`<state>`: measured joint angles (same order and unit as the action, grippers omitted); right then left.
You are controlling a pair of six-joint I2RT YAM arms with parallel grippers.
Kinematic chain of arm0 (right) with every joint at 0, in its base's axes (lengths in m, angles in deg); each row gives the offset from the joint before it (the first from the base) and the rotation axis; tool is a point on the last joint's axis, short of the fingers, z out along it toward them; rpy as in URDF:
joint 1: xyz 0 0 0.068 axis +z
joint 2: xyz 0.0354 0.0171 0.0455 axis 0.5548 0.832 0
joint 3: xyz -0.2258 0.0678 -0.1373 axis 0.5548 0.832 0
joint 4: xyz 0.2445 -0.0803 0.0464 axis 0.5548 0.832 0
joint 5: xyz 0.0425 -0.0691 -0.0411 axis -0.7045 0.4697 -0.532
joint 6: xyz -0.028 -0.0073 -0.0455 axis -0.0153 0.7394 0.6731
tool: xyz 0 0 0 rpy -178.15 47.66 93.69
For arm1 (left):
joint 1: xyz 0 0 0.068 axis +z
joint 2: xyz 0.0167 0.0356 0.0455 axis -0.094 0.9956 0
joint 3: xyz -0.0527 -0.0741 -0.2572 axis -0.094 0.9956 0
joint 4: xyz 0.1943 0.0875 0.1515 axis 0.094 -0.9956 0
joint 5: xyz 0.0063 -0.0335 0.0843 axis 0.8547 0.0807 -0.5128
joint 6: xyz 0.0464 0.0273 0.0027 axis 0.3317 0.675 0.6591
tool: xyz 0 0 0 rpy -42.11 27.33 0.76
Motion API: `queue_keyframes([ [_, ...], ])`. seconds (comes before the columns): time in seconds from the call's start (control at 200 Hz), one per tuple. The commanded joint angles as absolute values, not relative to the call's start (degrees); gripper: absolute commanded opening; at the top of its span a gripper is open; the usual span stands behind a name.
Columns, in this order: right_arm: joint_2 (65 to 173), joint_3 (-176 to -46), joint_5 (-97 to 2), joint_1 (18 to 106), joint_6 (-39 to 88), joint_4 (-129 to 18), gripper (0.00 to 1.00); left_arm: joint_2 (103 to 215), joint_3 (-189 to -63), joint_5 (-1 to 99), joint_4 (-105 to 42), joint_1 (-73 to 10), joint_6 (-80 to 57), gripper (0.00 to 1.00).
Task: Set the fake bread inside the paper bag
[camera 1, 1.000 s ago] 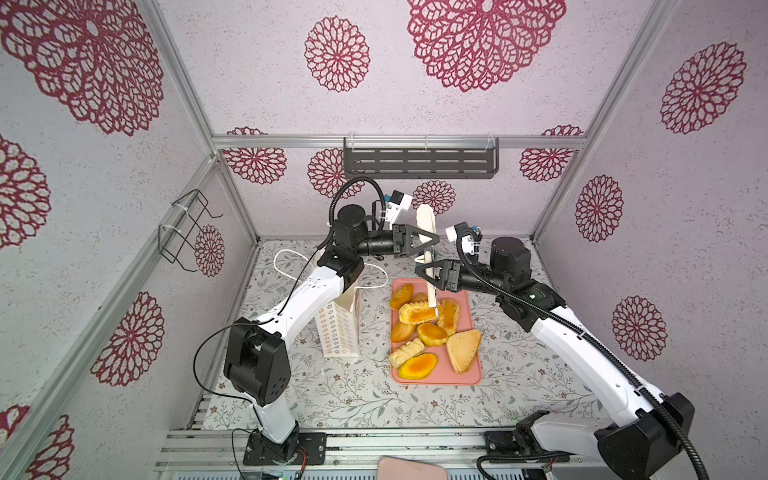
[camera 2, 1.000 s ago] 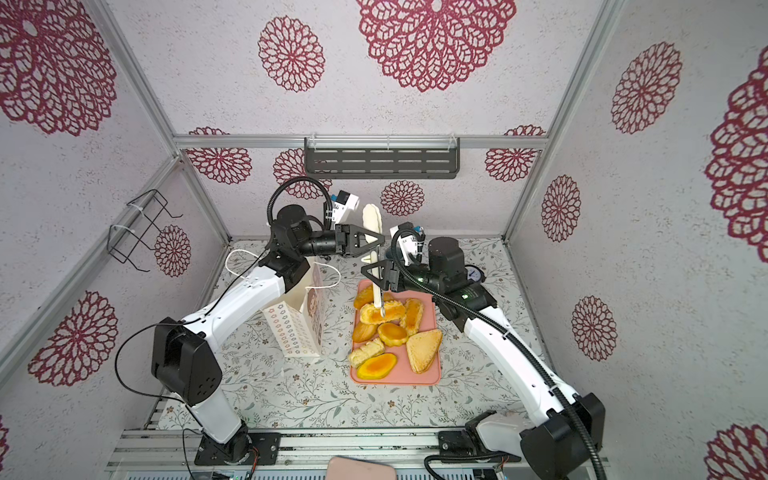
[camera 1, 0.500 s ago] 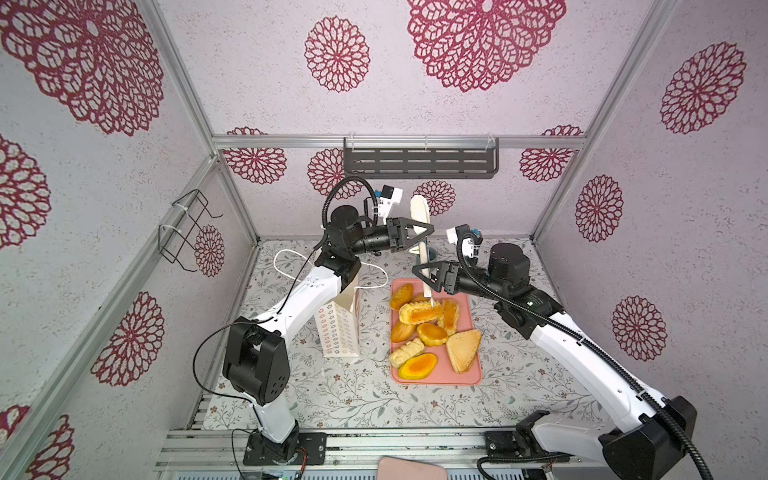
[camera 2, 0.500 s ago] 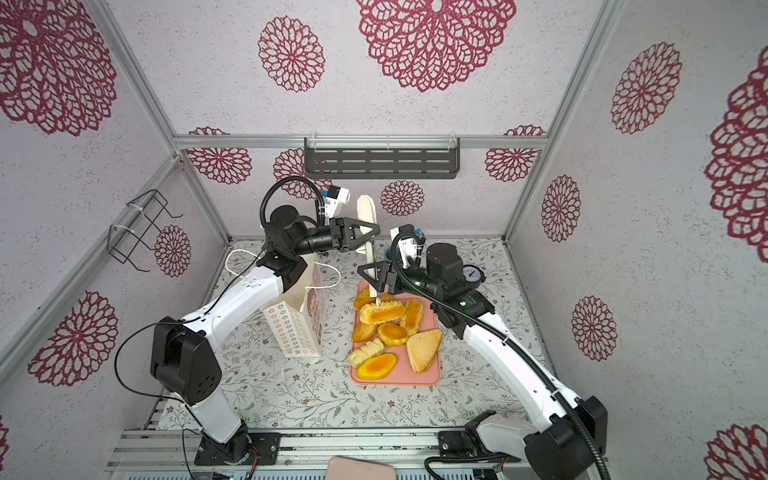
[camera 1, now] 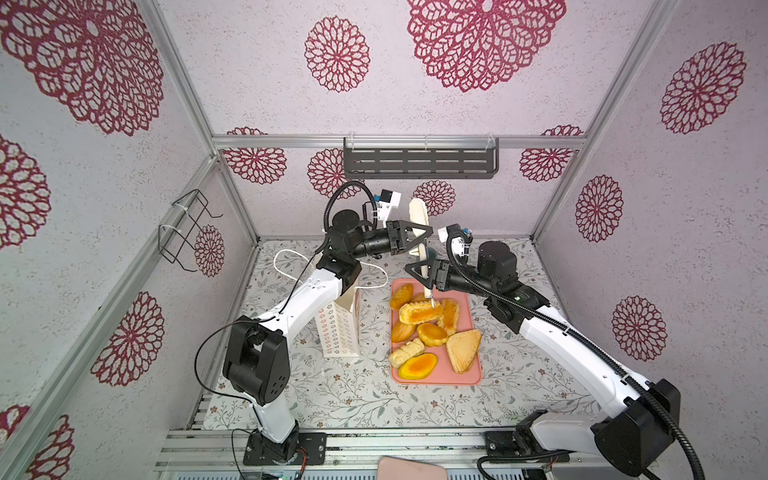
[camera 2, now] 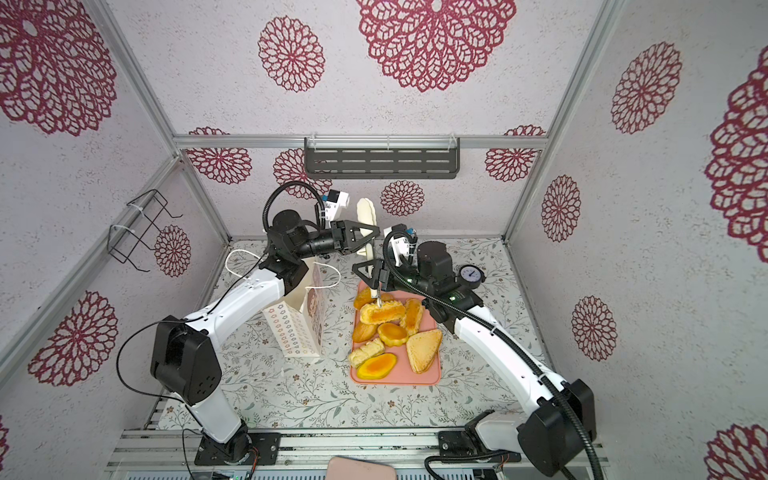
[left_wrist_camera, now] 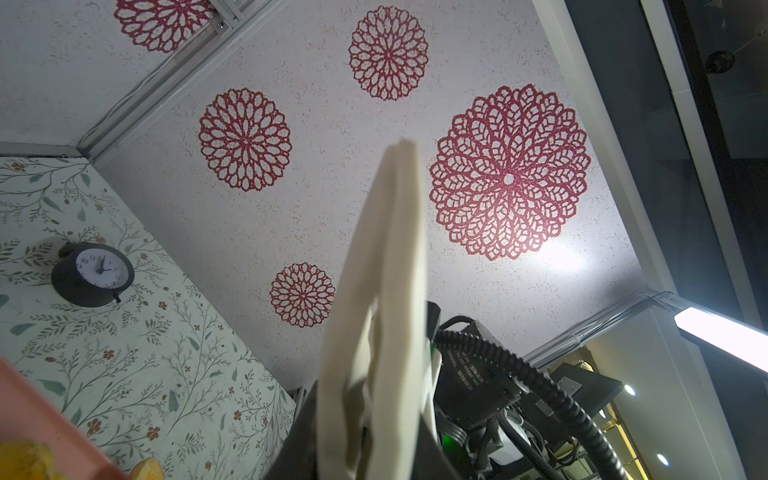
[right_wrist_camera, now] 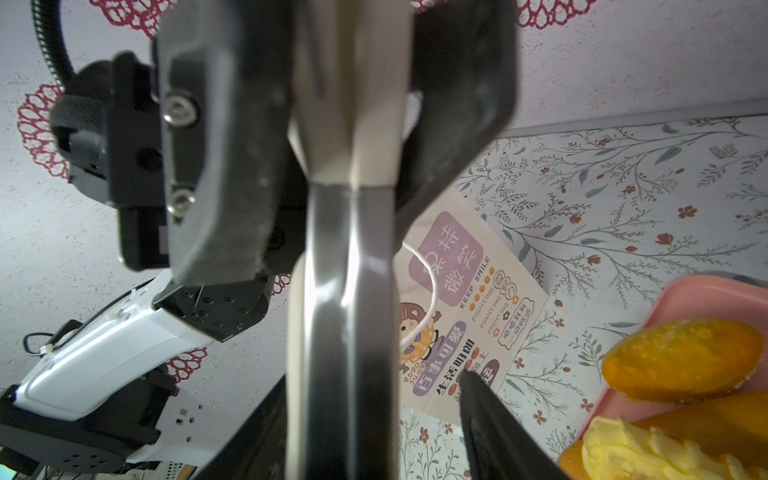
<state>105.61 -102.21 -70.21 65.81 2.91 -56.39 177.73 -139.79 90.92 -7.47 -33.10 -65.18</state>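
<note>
Both arms meet above the pink tray (camera 1: 470, 374), left gripper (camera 1: 424, 241) clamped on upright cream-handled metal tongs (camera 1: 418, 214), right gripper (camera 1: 422, 272) just below, jaws loose around them.

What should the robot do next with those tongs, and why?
Probably close the right gripper on the tongs, taking them over from the left gripper above the pink tray. The left gripper grips the handle end; the paper bag stands alongside.

At least eight fake bread pieces (camera 1: 464, 350) — one paper bag (camera 1: 338, 332), one tray (camera 1: 471, 374), one tongs (camera 1: 419, 214), one clock (left_wrist_camera: 92, 274).
</note>
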Motion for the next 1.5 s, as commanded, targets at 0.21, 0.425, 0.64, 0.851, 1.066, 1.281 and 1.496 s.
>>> queue_keyframes([
  [0.21, 105.6, -104.6, -68.7, 66.2, 1.1, -61.2, 0.53, 176.7, -138.3, 88.1, -4.8, -33.1, -65.4, 0.23],
  [0.425, 106.0, -104.6, -69.0, 66.2, 1.0, -61.5, 0.52, 176.1, -137.5, 86.6, -4.8, -33.0, -65.1, 0.23],
  [0.64, 106.6, -104.5, -69.3, 66.2, 0.9, -61.7, 0.52, 176.3, -137.5, 86.1, -4.8, -33.0, -65.3, 0.23],
  [0.851, 106.7, -104.7, -69.0, 66.3, 1.0, -61.0, 0.38, 176.3, -137.3, 85.9, -4.7, -33.0, -65.6, 0.29],
  [1.066, 105.3, -104.8, -67.5, 66.1, 2.7, -57.4, 0.29, 172.7, -136.1, 83.6, -8.9, -32.1, -63.4, 0.96],
  [1.281, 101.8, -106.4, -62.7, 65.5, 9.1, -45.3, 0.29, 164.1, -135.9, 77.6, -27.2, -29.9, -53.2, 0.97],
  [1.496, 99.6, -111.9, -49.0, 64.8, 18.4, -23.4, 0.3, 153.3, -141.6, 61.6, -59.4, -29.3, -35.2, 0.97],
])
